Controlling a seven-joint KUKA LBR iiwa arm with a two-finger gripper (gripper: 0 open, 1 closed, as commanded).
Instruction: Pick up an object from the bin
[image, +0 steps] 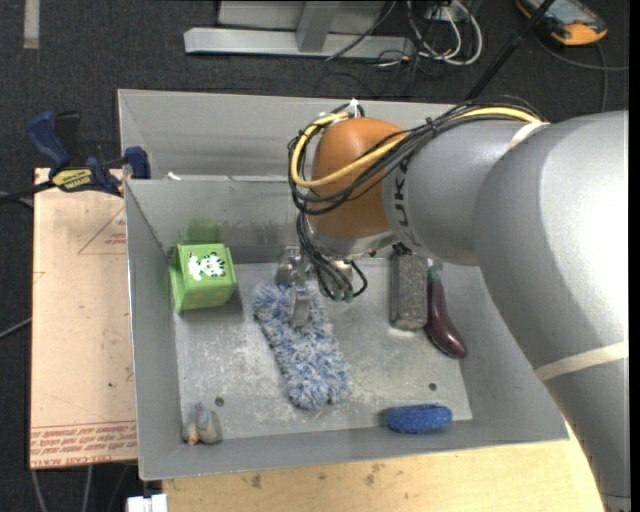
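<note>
Hanging low over the upper end of a fuzzy blue-and-white chenille cloth strip (303, 352), near the middle of the grey metal bin (150, 300): the gripper (298, 298), reaching in from the right. Cannot tell whether apart or together, its lower end being lost against the pile. Lying with the long axis from the far left, right under the claw, down toward the near right. Judged best taken across the narrow width, not along the length; being limp, likely to sag and trail once lifted. Just left of the strip's upper end, a green cube with a white picture (205, 276). Off to the right and apart, a grey rectangular block (408, 290) and a purple aubergine-shaped toy (444, 322).
</note>
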